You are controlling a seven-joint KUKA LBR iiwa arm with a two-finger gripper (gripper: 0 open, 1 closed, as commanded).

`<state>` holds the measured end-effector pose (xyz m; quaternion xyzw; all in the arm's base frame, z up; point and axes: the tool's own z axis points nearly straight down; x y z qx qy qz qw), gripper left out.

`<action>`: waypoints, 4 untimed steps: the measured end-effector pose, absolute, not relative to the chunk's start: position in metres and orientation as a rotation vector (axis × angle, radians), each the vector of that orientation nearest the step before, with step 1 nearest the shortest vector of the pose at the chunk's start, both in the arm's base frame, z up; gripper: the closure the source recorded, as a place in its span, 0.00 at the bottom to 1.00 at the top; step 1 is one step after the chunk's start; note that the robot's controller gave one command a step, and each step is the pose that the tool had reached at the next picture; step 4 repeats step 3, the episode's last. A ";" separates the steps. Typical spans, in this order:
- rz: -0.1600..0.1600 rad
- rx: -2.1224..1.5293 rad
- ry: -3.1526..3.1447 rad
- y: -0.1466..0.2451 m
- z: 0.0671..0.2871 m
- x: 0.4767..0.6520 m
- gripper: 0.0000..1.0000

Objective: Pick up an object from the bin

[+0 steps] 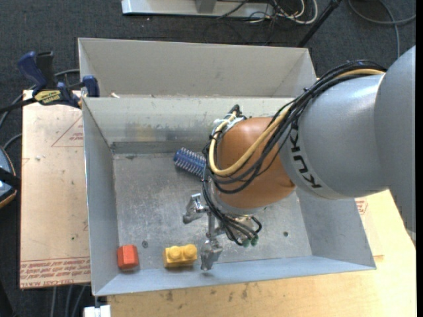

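Note:
My gripper [202, 233] hangs low over the bin's front middle, under the orange wrist cover. It is open: one finger [193, 210] points left and the other [210, 256] reaches down near the front wall, with nothing between them. A yellow two-stud toy brick [180, 255] lies on the floor just left of the lower finger, close to it or touching. A blue ribbed, comb-like piece [190, 162] lies behind the gripper near the back wall, partly hidden by the wrist cover.
A small red-orange block [127, 257] sits in the front left corner. Bare floor stretches across the bin's left half. The arm and its cables cover the right part of the bin.

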<state>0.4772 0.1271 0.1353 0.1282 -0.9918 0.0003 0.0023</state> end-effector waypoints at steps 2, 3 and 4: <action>-0.004 0.699 -3.083 0.138 0.077 0.486 1.00; 0.003 0.907 -3.019 0.085 0.210 0.503 1.00; 0.003 0.907 -3.019 0.085 0.210 0.503 1.00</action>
